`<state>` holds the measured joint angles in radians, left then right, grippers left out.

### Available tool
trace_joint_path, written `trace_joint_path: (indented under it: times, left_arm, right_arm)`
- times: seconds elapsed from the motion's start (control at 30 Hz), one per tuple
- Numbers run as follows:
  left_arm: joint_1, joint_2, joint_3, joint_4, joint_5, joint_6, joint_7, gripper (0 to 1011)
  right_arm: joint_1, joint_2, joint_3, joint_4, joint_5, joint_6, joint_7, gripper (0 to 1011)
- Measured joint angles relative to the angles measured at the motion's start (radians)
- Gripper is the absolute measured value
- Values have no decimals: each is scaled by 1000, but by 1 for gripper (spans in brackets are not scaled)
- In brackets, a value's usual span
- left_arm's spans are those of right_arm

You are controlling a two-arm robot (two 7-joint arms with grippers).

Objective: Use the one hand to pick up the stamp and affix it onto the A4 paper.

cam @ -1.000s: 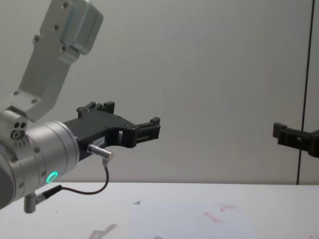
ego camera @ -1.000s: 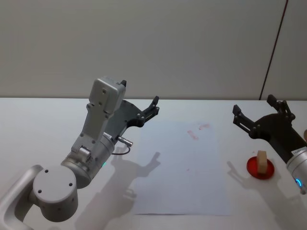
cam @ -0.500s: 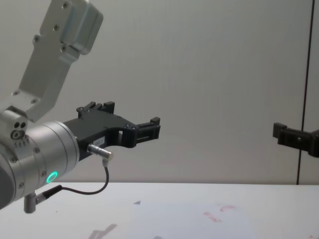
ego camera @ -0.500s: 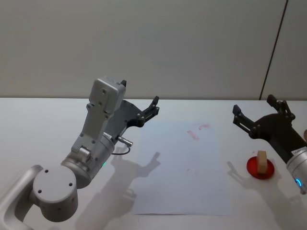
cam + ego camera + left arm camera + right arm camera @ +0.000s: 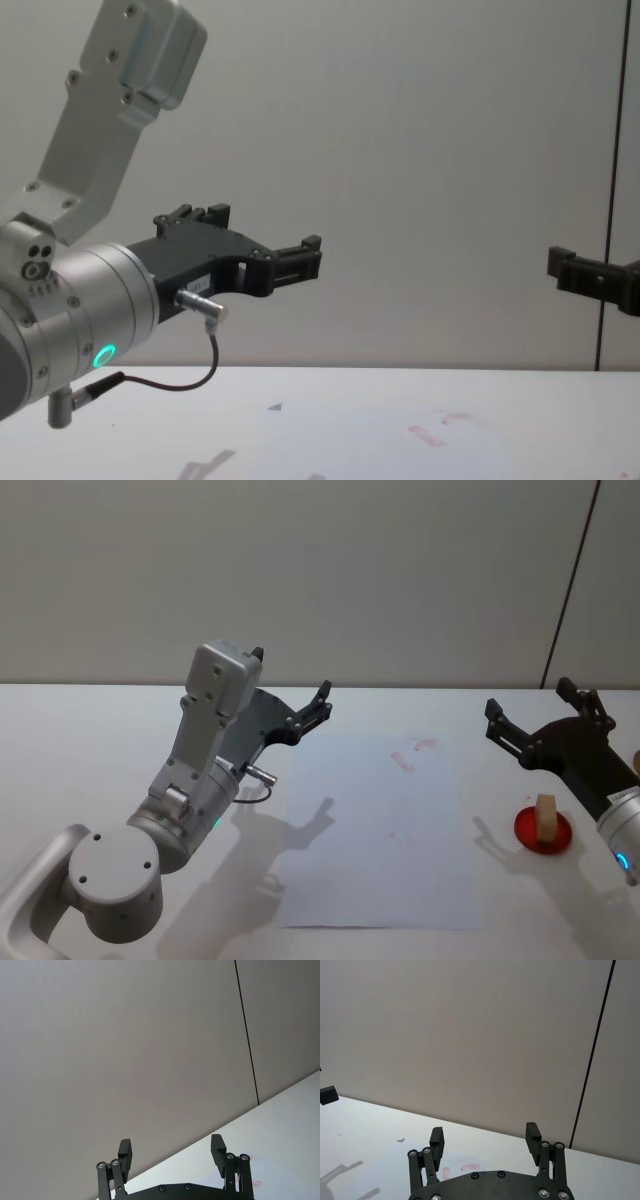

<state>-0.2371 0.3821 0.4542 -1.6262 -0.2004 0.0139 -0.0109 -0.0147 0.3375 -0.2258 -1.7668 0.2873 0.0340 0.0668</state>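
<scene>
The stamp [image 5: 545, 817], a small tan block, stands upright on a red round pad [image 5: 528, 835] at the table's right side. The A4 paper [image 5: 380, 830] lies flat in the middle, with faint red marks [image 5: 410, 755] near its far edge. My right gripper [image 5: 527, 697] hovers open above the table, just behind and above the stamp, apart from it; the right wrist view shows its fingers [image 5: 436, 1136] spread with nothing between them. My left gripper [image 5: 293, 680] is held open in the air over the paper's far left corner, also empty [image 5: 171, 1147].
The white table [image 5: 90, 740] runs back to a plain grey wall. My left arm's grey links [image 5: 190, 780] rise over the table's left half, with a small cable by the wrist. A dark vertical seam [image 5: 570, 580] marks the wall at right.
</scene>
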Motion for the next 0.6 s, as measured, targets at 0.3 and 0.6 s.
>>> trace_joint_path:
  times: [0.3,0.6]
  left_arm:
    - [0,0,0,0,0,0,0,1003]
    - [0,0,0,0,0,0,0,1003]
  right_arm:
    - [0,0,0,0,0,0,0,1001]
    - [0,0,0,0,0,0,0,1001]
